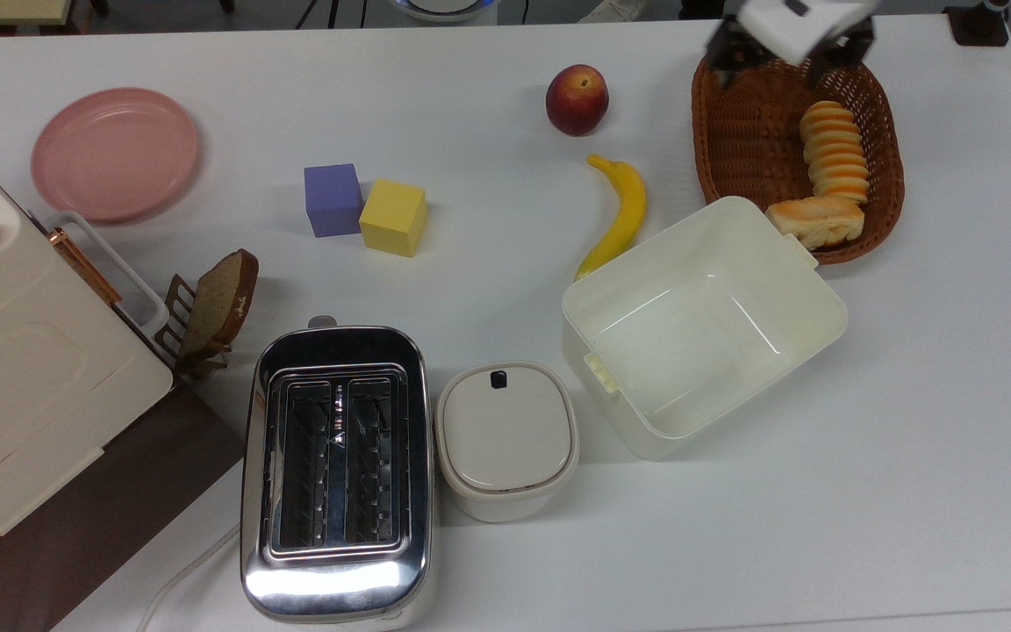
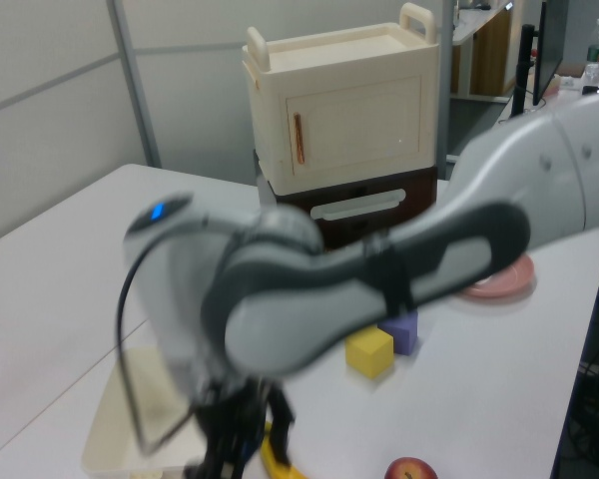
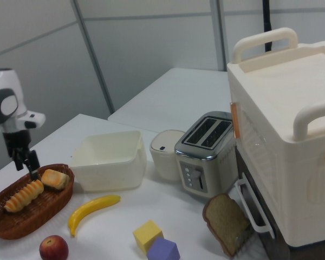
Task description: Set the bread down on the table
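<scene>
The two dark fingers (image 1: pixel 727 54) are standing wide apart, holding nothing. The robot's gripper (image 1: pixel 788 54) is hanging over the far end of the brown woven basket (image 1: pixel 734 132), probably getting ready to reach in. The long stripy cream and orange bread (image 1: pixel 835 151) is lying inside the basket beside a small golden bun (image 1: pixel 817 221), not yet on the big white table (image 1: pixel 909 439).
</scene>
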